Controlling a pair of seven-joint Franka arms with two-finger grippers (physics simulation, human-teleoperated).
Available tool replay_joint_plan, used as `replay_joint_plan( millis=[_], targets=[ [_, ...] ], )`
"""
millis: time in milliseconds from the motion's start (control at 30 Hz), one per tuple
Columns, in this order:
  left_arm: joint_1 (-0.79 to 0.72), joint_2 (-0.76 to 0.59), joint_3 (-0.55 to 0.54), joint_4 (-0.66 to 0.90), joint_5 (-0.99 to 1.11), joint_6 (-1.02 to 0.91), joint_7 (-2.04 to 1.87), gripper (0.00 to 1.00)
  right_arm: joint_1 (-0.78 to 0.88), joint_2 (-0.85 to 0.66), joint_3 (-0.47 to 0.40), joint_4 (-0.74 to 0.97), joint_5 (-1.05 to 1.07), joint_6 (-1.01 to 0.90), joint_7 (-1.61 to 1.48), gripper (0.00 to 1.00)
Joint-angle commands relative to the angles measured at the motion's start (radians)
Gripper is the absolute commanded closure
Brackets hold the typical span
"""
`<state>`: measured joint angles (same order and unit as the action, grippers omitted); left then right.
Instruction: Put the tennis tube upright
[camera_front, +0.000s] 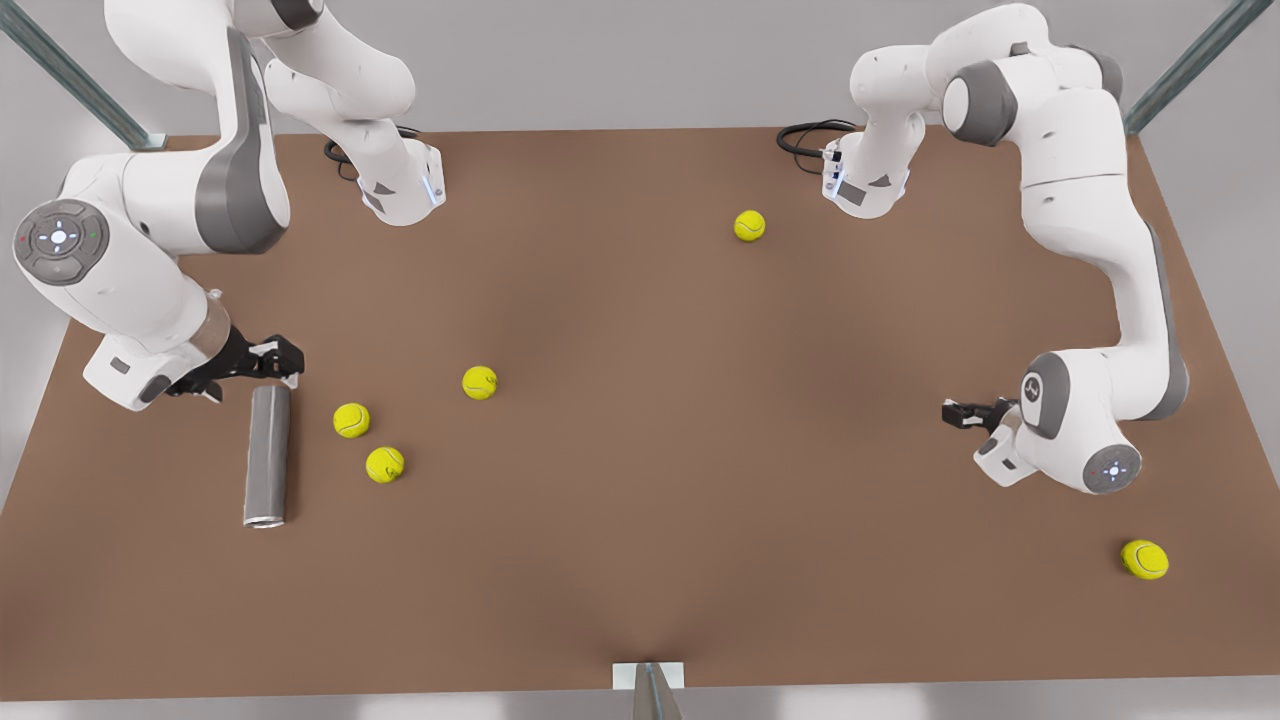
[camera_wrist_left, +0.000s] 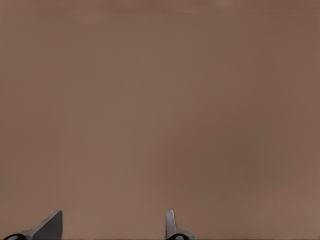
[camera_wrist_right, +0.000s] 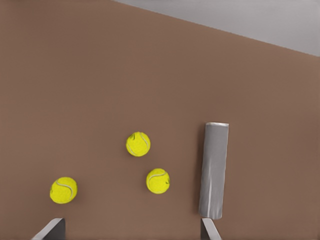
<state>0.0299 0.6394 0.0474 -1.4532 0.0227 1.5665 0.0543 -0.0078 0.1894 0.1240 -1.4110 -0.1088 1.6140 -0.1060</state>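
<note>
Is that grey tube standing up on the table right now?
No, the tennis tube lies flat on its side on the table, beside three tennis balls.

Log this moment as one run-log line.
tennis tube: lying flat, not upright | right gripper: open, at its far end, not gripping | left gripper: open, waiting over bare table

The tube (camera_front: 267, 456) lies flat on the counter (camera_front: 640, 560) at the front view's left. Three balls (camera_front: 351, 420) lie just right of it, one far (camera_front: 749, 225), another near right (camera_front: 1144, 559).
</note>
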Motion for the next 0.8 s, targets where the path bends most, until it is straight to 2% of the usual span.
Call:
replay_joint_plan(
  millis=[0, 67, 133, 167, 267, 300, 400, 500, 600, 767],
  targets=[
    [0.001, -0.021, -0.001, -0.001, -0.024, 0.279, 0.061, 0.00, -0.001, 0.001, 0.000, 0.000, -0.005, 0.012, -0.037, 0.00],
    [-0.015, -0.234, -0.001, -0.007, -0.027, 0.267, 0.059, 0.00, 0.003, 0.042, 0.000, 0.009, -0.003, 0.012, -0.037, 0.00],
    [-0.024, -0.532, -0.001, -0.139, -0.026, 0.176, 0.061, 0.00, -0.021, 0.211, -0.014, 0.010, -0.006, 0.029, -0.032, 0.00],
    [-0.033, -0.567, -0.003, -0.150, -0.026, 0.127, 0.059, 0.00, -0.018, 0.255, -0.057, 0.010, -0.011, 0.063, -0.041, 0.00],
    [-0.033, -0.567, -0.003, -0.150, -0.024, 0.112, 0.062, 0.00, -0.030, 0.423, -0.090, 0.081, -0.009, 0.086, -0.027, 0.00],
    [-0.033, -0.567, -0.003, -0.150, -0.024, 0.112, 0.062, 0.00, -0.067, 0.430, -0.090, 0.070, -0.003, 0.170, -0.041, 0.00],
    [-0.033, -0.564, -0.003, -0.150, -0.026, 0.112, 0.065, 0.00, -0.127, 0.446, -0.116, 0.064, 0.021, 0.172, -0.118, 0.00],
    [-0.033, -0.558, -0.003, -0.151, -0.024, 0.110, 0.067, 0.00, -0.204, 0.430, -0.116, -0.022, 0.052, 0.158, -0.166, 0.00],
    [-0.033, -0.557, -0.003, -0.151, -0.021, 0.079, 0.068, 0.00, -0.215, 0.381, -0.118, -0.221, 0.040, 0.351, -0.138, 0.00],
    [-0.033, -0.538, -0.004, -0.151, -0.021, 0.086, 0.065, 0.00, -0.253, 0.380, -0.138, -0.275, -0.023, 0.438, -0.274, 0.00]
  ],
)
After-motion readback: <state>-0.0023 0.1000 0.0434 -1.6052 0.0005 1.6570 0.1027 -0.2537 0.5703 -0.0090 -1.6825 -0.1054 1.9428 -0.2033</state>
